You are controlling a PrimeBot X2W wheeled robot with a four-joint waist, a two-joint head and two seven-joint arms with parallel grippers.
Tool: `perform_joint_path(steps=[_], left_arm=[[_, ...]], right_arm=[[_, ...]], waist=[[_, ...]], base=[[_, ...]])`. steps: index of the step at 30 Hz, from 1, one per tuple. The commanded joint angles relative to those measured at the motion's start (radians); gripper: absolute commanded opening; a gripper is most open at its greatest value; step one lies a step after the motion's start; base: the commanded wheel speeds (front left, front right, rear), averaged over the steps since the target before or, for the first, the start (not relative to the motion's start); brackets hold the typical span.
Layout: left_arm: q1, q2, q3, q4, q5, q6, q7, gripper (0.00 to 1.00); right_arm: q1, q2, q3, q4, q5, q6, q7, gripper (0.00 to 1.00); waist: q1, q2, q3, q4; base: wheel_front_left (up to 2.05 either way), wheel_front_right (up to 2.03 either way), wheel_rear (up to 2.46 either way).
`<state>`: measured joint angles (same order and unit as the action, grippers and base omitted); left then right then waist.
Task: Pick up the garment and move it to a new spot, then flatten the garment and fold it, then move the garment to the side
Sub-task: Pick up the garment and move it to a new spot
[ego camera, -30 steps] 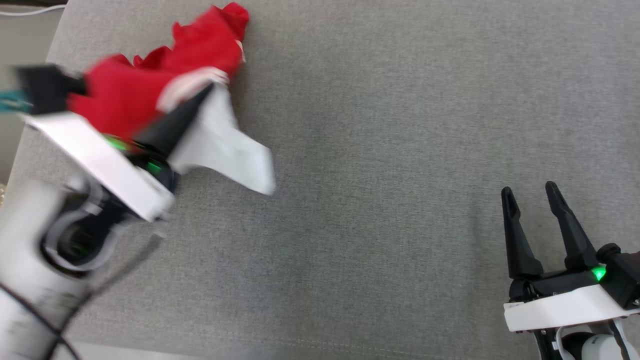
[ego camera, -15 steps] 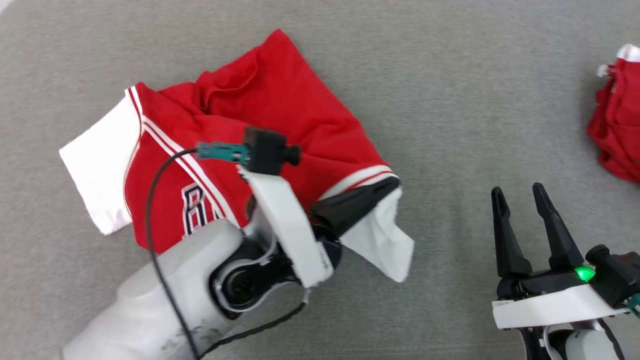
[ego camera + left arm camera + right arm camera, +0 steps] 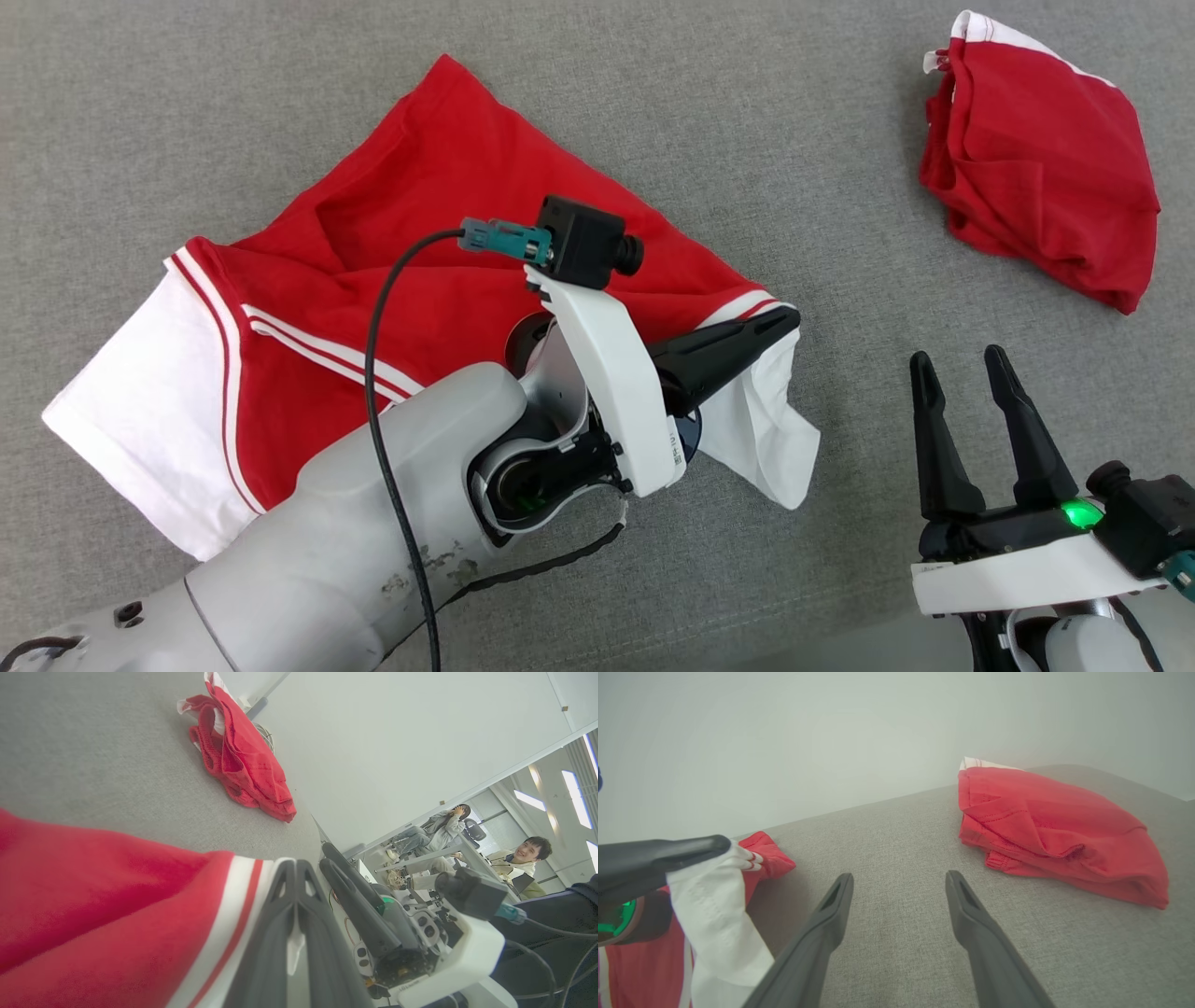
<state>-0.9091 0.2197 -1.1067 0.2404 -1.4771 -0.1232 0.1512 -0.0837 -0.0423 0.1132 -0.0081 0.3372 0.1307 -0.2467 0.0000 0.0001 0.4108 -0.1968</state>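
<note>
My left jaws are pressed together on the garment [image 3: 448, 252], pinching it where the red-and-white striped trim meets one white sleeve [image 3: 761, 434]. That sleeve drapes from the jaws, and in the right wrist view it hangs just clear of the grey surface [image 3: 794, 121]. My right jaws stand spread and empty, low at my right, well apart from the cloth.

From the pinch outward, the garment runs up and to my left across the surface. Its red body lies opened out, with some folds. The other white sleeve [image 3: 140, 420] lies flat at the far left, partly under my left forearm. A second red garment [image 3: 1036, 159] sits bunched at the far right, well apart from the one I hold.

A second ago the garment was a tight red bunch carried in a blur near the surface's left edge. Half a second ago it was already lying down, though more crumpled, with dark lettering showing on the chest. Now it is broader and flatter, and my forearm covers the place where the letters were. The whole head view has swung as well. That is my own turning, and it brings the second garment into sight. My left jaws' hold on the sleeve seam is the same in all three, and my right jaws are no different.

I judge the move to a new spot as good as done. Flattening comes next, and it probably needs my right jaws on another edge, since the body is creased.
</note>
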Motion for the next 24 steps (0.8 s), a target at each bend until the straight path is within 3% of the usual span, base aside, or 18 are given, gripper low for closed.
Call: perform_joint_path(steps=[1, 5, 11, 15, 16, 17, 24], left_arm=[[-0.030, 0.011, 0.011, -0.002, 0.008, -0.007, -0.014, 1.00], [-0.040, 0.034, -0.035, -0.006, 0.061, -0.007, -0.075, 1.00], [-0.051, 0.135, -0.083, 0.033, 0.235, -0.006, -0.238, 1.00], [-0.032, 0.186, -0.076, 0.033, 0.293, 0.038, -0.305, 1.00], [-0.009, 0.228, -0.064, 0.013, 0.322, 0.092, -0.343, 1.00], [-0.009, 0.228, -0.064, 0.013, 0.322, 0.092, -0.343, 1.00], [0.144, 0.401, 0.033, -0.122, 0.365, 0.328, -0.404, 1.00]], right_arm=[[-0.017, -0.008, 0.021, -0.014, 0.011, 0.000, -0.012, 1.00], [-0.018, -0.008, 0.004, -0.008, 0.009, 0.000, -0.014, 1.00], [-0.024, -0.008, -0.033, 0.001, -0.016, 0.000, -0.015, 1.00], [-0.023, -0.008, -0.051, 0.013, -0.044, 0.000, -0.015, 1.00], [-0.021, -0.008, -0.062, 0.021, -0.066, 0.000, -0.015, 1.00], [-0.021, -0.008, -0.062, 0.021, -0.066, 0.000, -0.015, 1.00], [-0.019, -0.008, -0.080, 0.054, -0.149, 0.000, -0.008, 1.00]], waist=[[0.0000, -0.0001, 0.012, -0.006], [0.0000, -0.0001, 0.002, 0.025], [0.0000, -0.0001, -0.050, 0.103], [0.0000, -0.0001, -0.083, 0.148], [0.0000, -0.0001, -0.104, 0.177], [0.0000, -0.0001, -0.104, 0.177], [0.0000, -0.0001, -0.172, 0.254]], base=[[0.00, 0.00, 0.00], [0.00, 0.00, 0.00], [0.00, 0.00, 0.00], [0.00, 0.00, 0.00], [0.00, 0.00, 0.00], [0.00, 0.00, 0.00], [0.00, 0.00, 0.00]])
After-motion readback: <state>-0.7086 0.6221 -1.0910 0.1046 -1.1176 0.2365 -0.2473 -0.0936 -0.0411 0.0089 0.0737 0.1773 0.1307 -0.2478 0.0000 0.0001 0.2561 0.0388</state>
